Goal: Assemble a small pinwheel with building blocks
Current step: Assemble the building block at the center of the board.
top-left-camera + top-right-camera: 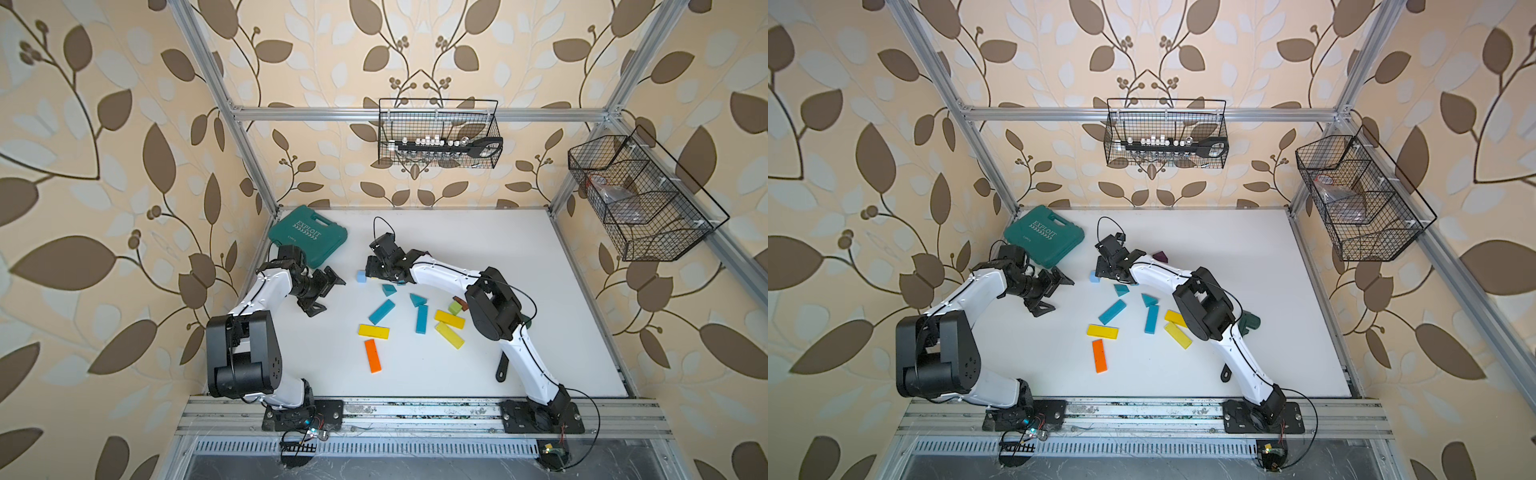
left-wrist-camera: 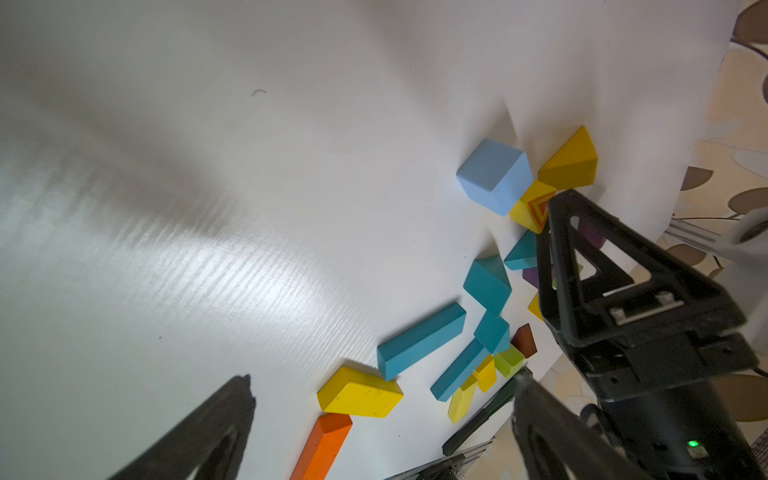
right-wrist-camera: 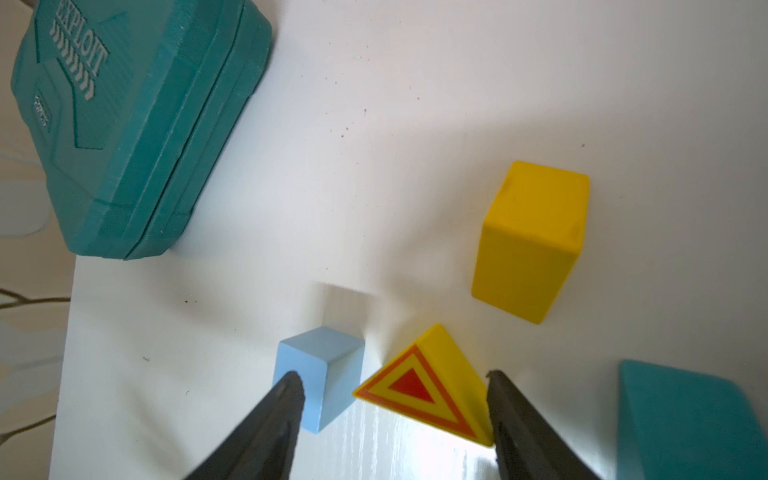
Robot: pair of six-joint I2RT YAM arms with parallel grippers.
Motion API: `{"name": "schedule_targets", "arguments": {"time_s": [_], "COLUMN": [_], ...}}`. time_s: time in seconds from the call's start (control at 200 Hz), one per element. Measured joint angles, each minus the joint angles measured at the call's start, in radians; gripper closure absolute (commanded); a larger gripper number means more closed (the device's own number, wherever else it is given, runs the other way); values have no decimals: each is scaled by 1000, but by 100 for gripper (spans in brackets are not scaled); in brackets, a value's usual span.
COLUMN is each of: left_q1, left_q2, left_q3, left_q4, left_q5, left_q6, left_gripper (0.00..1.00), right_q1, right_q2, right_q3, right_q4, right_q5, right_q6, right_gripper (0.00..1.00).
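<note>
My right gripper point(image 3: 392, 388) hangs low at the far end of the scattered building blocks point(image 1: 415, 320). It is open. Between its fingers lies a yellow wedge point(image 3: 432, 382) with a red triangle on its face; one finger touches the wedge's corner. A pale blue cube point(image 3: 320, 374) sits beside the wedge, and a plain yellow block point(image 3: 532, 241) lies further on. In both top views the wrist point(image 1: 384, 259) hides the wedge. My left gripper point(image 1: 326, 293) is wide open above bare table, left of the blue cube point(image 1: 361, 276), holding nothing.
A teal case point(image 1: 307, 237) lies at the back left. A dark green wrench point(image 1: 1250, 322) lies under my right arm. Teal bars point(image 1: 381, 311), yellow bars point(image 1: 374, 331) and an orange bar point(image 1: 372, 356) are spread mid-table. Two wire baskets point(image 1: 438, 133) hang on the walls.
</note>
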Motion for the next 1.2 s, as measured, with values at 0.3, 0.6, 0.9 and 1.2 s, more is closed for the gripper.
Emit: {"name": "schedule_targets", "arguments": {"time_s": [0.3,0.6,0.9,1.2], "left_q1": [0,0,0,0], "left_q2": [2,2,10,15], "left_q3": [0,0,-2,-5], "left_q4": [0,5,7,7], "left_q5": [4,6,6,6], "left_q6": [0,1,1,1], "left_gripper": [1,1,1,1], "right_q1": [-2,-3,-4,-5], "right_q2": [0,4,42,45], "right_q3": [1,64,85,85], "right_q4": [7,0,-3,-9], "right_q5": [-22,-45,-59,-59], "right_q6": [-9,-44,-62,-94], "right_gripper": [29,29,28,26]}}
